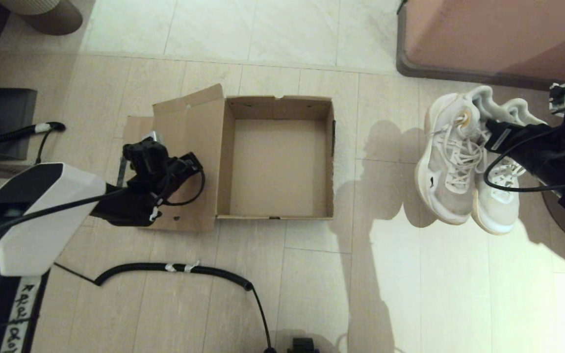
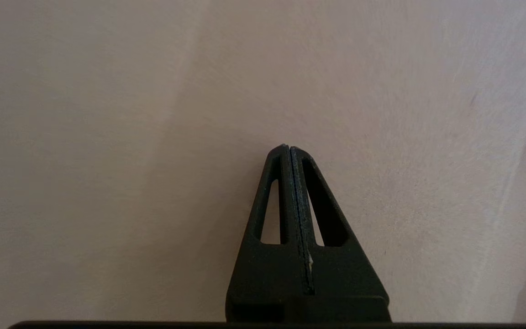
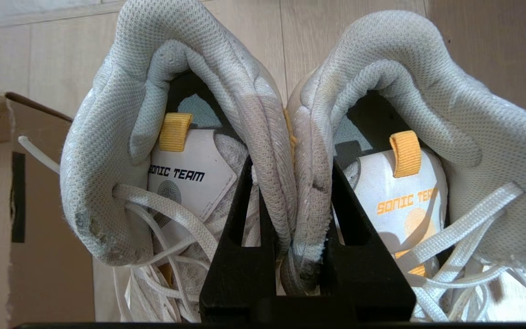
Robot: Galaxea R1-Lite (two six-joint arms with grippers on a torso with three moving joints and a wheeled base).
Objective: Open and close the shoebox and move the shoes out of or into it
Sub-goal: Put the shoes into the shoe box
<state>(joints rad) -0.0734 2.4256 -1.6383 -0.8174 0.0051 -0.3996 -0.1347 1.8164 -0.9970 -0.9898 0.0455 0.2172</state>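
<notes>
1. The left gripper [image 1: 150, 147] hangs at centre left of the head view, over the lid flap; in its wrist view its black, tapered, slotted fingers [image 2: 290, 192] are pressed together with nothing between them, pale matte cardboard behind.
2. The shoebox [image 1: 275, 154], plain brown corrugated cardboard with square walls, sits open on the pale tiled floor [image 1: 410, 294] in the middle of the frame. Its lid [image 1: 184, 147] is folded flat out to the left. The inside holds nothing.
3. The shoes [image 1: 459, 162], off-white mesh sneakers with chunky soles, white laces and padded grey collars, are at centre right, well apart from the box, toes toward the lower edge.
4. The right gripper [image 1: 491, 130] reaches in from the right edge. Its wrist view shows the black fingers [image 3: 244, 237] clamped on the two inner collars pinched together, one finger inside each shoe, with yellow pull tabs [image 3: 175, 131] on the tongues.
</notes>
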